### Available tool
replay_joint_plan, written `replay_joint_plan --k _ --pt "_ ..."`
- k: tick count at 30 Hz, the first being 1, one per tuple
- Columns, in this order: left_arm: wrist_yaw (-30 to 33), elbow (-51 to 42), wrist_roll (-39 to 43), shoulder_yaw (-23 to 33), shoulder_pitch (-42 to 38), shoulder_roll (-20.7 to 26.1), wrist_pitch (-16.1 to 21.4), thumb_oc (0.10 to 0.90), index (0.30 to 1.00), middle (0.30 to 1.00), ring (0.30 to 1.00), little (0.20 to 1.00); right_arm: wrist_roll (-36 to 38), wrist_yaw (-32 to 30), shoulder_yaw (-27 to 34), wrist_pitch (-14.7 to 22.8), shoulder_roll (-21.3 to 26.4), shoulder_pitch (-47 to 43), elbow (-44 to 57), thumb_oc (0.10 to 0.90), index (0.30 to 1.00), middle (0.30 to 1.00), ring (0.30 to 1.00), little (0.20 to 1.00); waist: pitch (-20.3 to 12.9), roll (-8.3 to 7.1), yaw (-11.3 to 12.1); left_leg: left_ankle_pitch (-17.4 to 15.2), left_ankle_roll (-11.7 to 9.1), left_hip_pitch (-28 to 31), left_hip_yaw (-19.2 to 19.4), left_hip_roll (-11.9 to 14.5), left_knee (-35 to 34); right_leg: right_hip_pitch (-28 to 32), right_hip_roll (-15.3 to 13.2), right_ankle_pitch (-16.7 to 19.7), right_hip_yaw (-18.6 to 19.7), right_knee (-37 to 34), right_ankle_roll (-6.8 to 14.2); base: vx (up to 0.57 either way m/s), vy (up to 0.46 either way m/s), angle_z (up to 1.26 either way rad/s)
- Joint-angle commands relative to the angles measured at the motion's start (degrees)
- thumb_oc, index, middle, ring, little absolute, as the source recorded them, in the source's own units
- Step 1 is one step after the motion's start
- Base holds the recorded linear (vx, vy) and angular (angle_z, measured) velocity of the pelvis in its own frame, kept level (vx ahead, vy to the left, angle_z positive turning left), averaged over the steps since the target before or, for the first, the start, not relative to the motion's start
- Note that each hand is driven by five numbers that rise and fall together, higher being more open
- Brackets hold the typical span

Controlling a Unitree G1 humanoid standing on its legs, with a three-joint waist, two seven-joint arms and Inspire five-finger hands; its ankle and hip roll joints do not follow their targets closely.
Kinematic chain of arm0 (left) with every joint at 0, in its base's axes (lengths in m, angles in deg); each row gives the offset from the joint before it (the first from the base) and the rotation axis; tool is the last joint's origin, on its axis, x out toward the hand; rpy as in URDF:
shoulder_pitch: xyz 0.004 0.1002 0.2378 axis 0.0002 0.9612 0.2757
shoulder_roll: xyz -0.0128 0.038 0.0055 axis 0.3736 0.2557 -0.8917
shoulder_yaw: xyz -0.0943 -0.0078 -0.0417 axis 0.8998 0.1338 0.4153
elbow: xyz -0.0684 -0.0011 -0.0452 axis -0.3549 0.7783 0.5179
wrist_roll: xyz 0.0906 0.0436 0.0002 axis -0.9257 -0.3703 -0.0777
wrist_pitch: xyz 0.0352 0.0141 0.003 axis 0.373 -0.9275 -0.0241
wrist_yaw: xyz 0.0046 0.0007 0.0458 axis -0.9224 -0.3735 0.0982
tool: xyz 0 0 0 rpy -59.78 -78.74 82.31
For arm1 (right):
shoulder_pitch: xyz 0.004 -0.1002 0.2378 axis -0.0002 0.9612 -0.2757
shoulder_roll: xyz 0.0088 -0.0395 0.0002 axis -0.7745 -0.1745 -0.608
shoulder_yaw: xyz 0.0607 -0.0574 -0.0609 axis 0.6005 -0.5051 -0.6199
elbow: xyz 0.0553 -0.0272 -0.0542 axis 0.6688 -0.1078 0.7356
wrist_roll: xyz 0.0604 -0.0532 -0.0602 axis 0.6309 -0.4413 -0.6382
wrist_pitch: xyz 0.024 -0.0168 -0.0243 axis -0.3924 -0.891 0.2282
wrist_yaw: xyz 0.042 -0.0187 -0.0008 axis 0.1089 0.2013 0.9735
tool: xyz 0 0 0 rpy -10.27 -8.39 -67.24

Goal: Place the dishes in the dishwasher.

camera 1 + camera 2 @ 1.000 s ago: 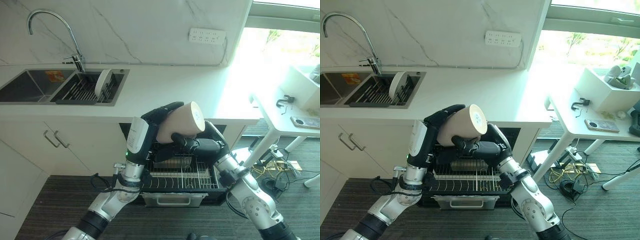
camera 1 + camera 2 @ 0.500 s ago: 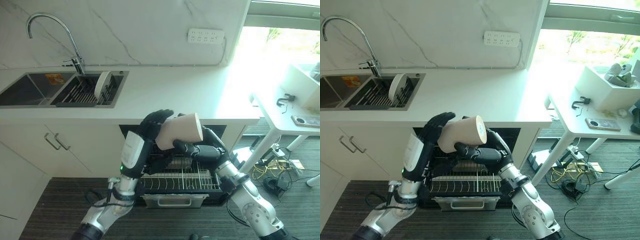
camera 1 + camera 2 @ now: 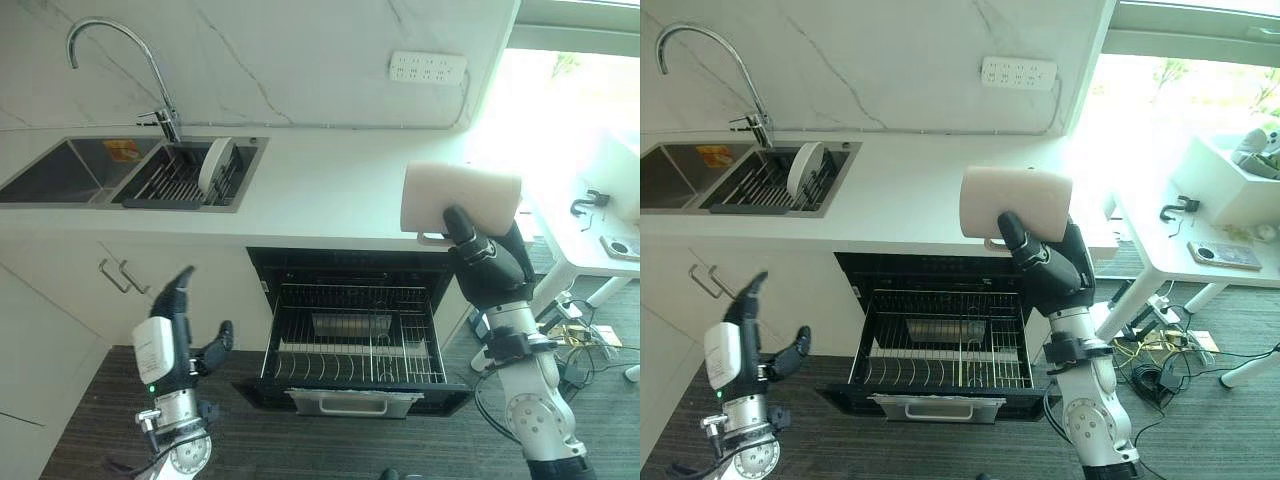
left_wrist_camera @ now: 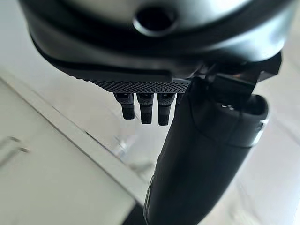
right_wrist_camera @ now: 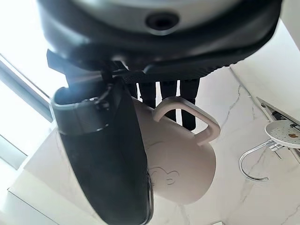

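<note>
A beige mug [image 3: 460, 200] lies on its side in the air, level with the counter edge and above the right end of the open dishwasher. My right hand [image 3: 492, 262] is shut on it from below; in the right wrist view the thumb [image 5: 112, 154] crosses the mug [image 5: 180, 154] and fingers pass by its handle. The pulled-out dishwasher rack [image 3: 350, 340] holds one metal piece at its back. My left hand [image 3: 168, 338] hangs open and holds nothing, low by the cabinet left of the dishwasher. A white plate [image 3: 213, 165] stands on edge in the sink's drying rack.
The sink [image 3: 60, 172] and tall faucet [image 3: 150, 75] are at the far left of the white counter [image 3: 330, 190]. Cabinet handles [image 3: 118, 275] are under the sink. A white table [image 3: 1200, 250] with a phone stands to the right, with cables on the floor below.
My left hand has let go of the mug and dropped to the lower left. My right hand has carried the mug up and to the right, away from above the rack.
</note>
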Motion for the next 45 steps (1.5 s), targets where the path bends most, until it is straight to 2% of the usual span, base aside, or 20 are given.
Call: replay_joint_plan --k 1,2,3,5,6,8,13,14,20,25,30,37,39,45 --pt "-9.00 -5.51 13.40 1.62 -5.64 4.64 7.29 0.800 0.900 0.900 0.900 0.900 -1.09 1.57 3.61 4.30 -1.29 -5.00 6.84 0.400 0.300 0.300 0.300 0.300 -1.17 -1.31 0.46 -4.56 -0.18 -0.68 2.27 4.02 3.21 4.97 -4.00 -6.26 -0.08 -0.17 5.52 0.00 0.000 0.00" --pt "-14.39 -7.39 19.80 3.01 -6.06 4.39 7.21 0.800 0.900 0.900 0.900 0.900 -1.41 1.58 4.26 3.82 -1.26 -4.84 6.33 0.400 0.300 0.300 0.300 0.300 -1.16 -1.26 0.43 -4.59 -0.14 -0.65 2.17 3.98 3.21 5.02 -4.00 -6.34 -0.08 -0.17 5.52 0.00 0.000 0.00" --pt "-22.28 -9.92 26.84 3.97 -6.51 4.23 5.51 0.800 0.900 0.900 0.900 0.900 -2.11 1.20 4.68 3.26 -1.55 -4.62 5.97 0.400 0.300 0.300 0.300 0.300 -1.11 -1.21 0.35 -4.62 -0.09 -0.55 2.06 3.94 3.21 5.14 -4.03 -6.38 -0.13 -0.17 5.53 0.00 0.000 0.00" --pt "-35.29 -16.45 33.21 3.95 -6.43 4.85 -0.67 0.800 0.900 0.900 0.900 0.900 -2.42 0.91 5.66 2.59 -1.57 -3.99 5.85 0.400 0.300 0.300 0.300 0.300 -0.99 -0.93 0.33 -4.55 0.06 -0.51 1.92 3.95 3.21 5.26 -4.13 -6.31 -0.41 -0.17 5.64 -0.04 0.004 0.01" --pt "-47.29 -24.66 35.90 2.21 -6.18 6.84 -11.05 0.800 0.900 0.900 0.900 0.900 -2.42 0.83 6.75 1.80 -0.95 -3.44 6.81 0.400 0.300 0.300 0.300 0.300 -0.53 -0.26 0.12 -4.47 0.28 -0.53 1.89 3.98 3.21 5.21 -4.11 -6.19 -0.50 -0.17 5.86 -0.09 0.007 0.04" --pt "-51.92 -28.09 36.25 1.09 -6.54 8.23 -14.74 0.800 0.900 0.900 0.900 0.900 -2.61 0.47 6.79 1.63 -0.53 -3.51 7.24 0.400 0.300 0.300 0.300 0.300 -0.36 0.14 -0.01 -4.37 0.36 -0.54 1.90 3.99 3.21 5.18 -4.07 -6.10 -0.54 -0.17 5.96 -0.06 0.001 0.02" --pt "-56.99 -30.57 35.25 -1.34 -8.29 11.34 -20.94 0.800 0.900 0.900 0.900 0.900 -2.57 -0.34 5.87 2.18 0.67 -3.90 7.12 0.400 0.300 0.300 0.300 0.300 -0.01 0.76 -0.46 -4.16 0.42 -0.49 2.13 4.01 3.21 5.12 -3.96 -5.99 -0.40 -0.17 6.07 -0.02 0.000 -0.04" --pt "-58.30 -30.61 32.96 -2.36 -8.99 12.43 -22.09 0.800 0.900 0.900 0.900 0.900 -2.40 -0.47 5.51 2.40 1.06 -4.04 6.91 0.400 0.300 0.300 0.300 0.300 0.05 0.93 -0.64 -4.14 0.42 -0.49 2.29 4.08 3.21 5.05 -3.95 -5.96 -0.31 -0.17 6.13 0.00 0.000 0.00" --pt "-61.81 -28.96 28.92 -7.27 -13.10 16.80 -29.06 0.800 0.900 0.900 0.900 0.900 -1.41 -1.02 3.99 3.45 3.01 -5.00 5.82 0.400 0.300 0.300 0.300 0.300 0.08 1.44 -1.38 -4.01 0.35 -0.36 2.84 4.31 3.21 4.93 -3.88 -5.76 -0.03 -0.17 6.44 -0.01 -0.001 0.00" --pt "-61.79 -24.82 27.30 -11.72 -17.59 17.94 -31.81 0.800 0.900 0.900 0.900 0.900 -1.02 -0.75 2.52 4.21 3.54 -5.64 4.82 0.400 0.300 0.300 0.300 0.300 -0.14 1.69 -2.28 -4.04 0.46 -0.22 3.41 4.48 3.21 4.75 -3.57 -5.71 0.57 -0.17 6.56 0.00 0.000 0.00" --pt "-61.00 -19.42 25.27 -16.02 -21.60 16.97 -33.92 0.800 0.900 0.900 0.900 0.900 -1.01 -0.42 1.33 4.08 3.62 -6.42 3.93 0.400 0.300 0.300 0.300 0.300 -0.15 1.78 -3.27 -3.98 0.46 0.01 4.15 4.75 3.21 4.61 -3.20 -5.65 1.33 -0.17 6.57 0.00 -0.002 -0.07" --pt "-52.21 -12.43 21.84 -19.14 -25.29 14.60 -31.53 0.800 0.900 0.900 0.900 0.900 -0.63 -0.12 0.41 3.80 3.37 -7.02 3.11 0.400 0.300 0.300 0.300 0.300 -0.28 1.49 -4.08 -4.24 0.57 0.28 4.63 4.83 3.21 4.68 -2.85 -5.84 1.97 -0.17 6.49 0.01 -0.009 -0.07" --pt "-47.61 -7.53 17.44 -20.92 -25.93 11.64 -30.82 0.800 0.900 0.900 0.900 0.900 -0.82 0.73 0.20 3.45 2.49 -6.86 2.78 0.400 0.300 0.300 0.300 0.300 -0.49 1.20 -4.59 -4.40 0.52 0.43 4.92 4.96 3.21 4.69 -2.56 -5.94 2.42 -0.17 6.36 0.01 -0.010 -0.02" --pt "-41.89 2.31 10.97 -23.78 -25.70 7.00 -28.68 0.800 0.900 0.900 0.900 0.900 -0.85 1.08 0.31 2.01 1.83 -7.10 2.91 0.400 0.300 0.300 0.300 0.300 -0.59 0.79 -5.44 -4.57 0.52 0.70 5.68 5.27 3.21 4.62 -2.18 -5.97 3.21 -0.17 6.18 0.00 -0.001 -0.01"
